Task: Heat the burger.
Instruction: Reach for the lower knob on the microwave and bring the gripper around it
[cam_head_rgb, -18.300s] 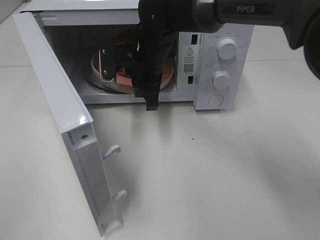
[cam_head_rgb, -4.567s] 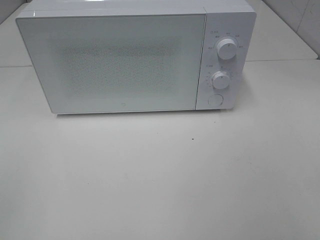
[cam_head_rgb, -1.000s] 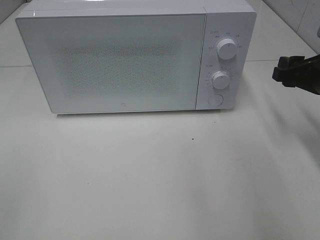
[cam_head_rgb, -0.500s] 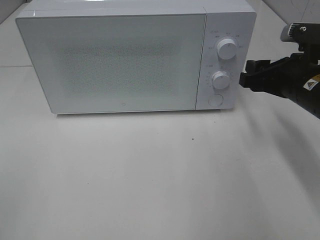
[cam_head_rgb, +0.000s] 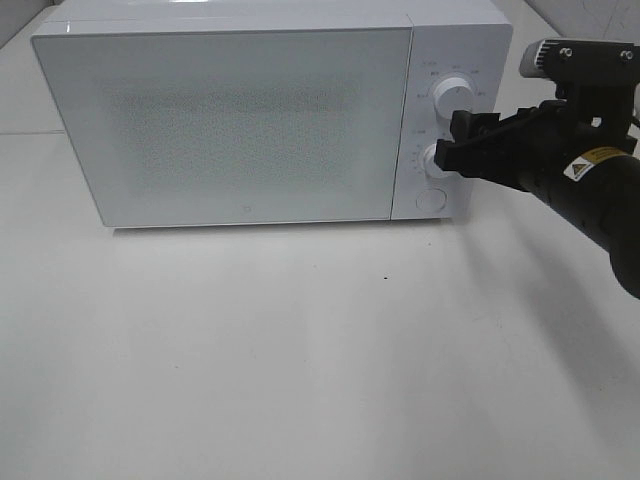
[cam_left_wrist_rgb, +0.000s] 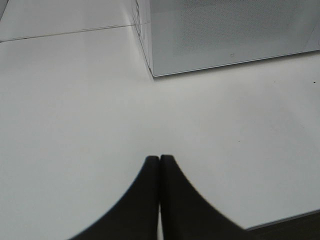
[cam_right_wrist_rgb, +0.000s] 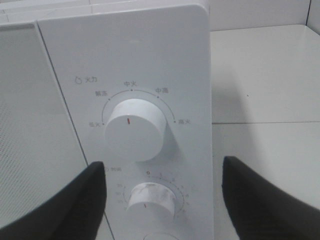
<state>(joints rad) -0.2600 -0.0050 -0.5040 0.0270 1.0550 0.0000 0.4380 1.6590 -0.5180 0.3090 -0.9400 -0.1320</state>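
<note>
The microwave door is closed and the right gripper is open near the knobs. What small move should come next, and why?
Probably move the right gripper forward until its open fingers straddle the lower knob. The door is shut, so the dial seems next; the right wrist view shows the knob ahead between the fingers, apparently not touched.

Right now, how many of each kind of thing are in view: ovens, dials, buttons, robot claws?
Microwave: 1
Knobs: 2 (upper knob, lower knob)
Round button: 1
Grippers: 2 (left gripper shut; right gripper open, a finger on either side of the lower knob)
Total: 6
</note>
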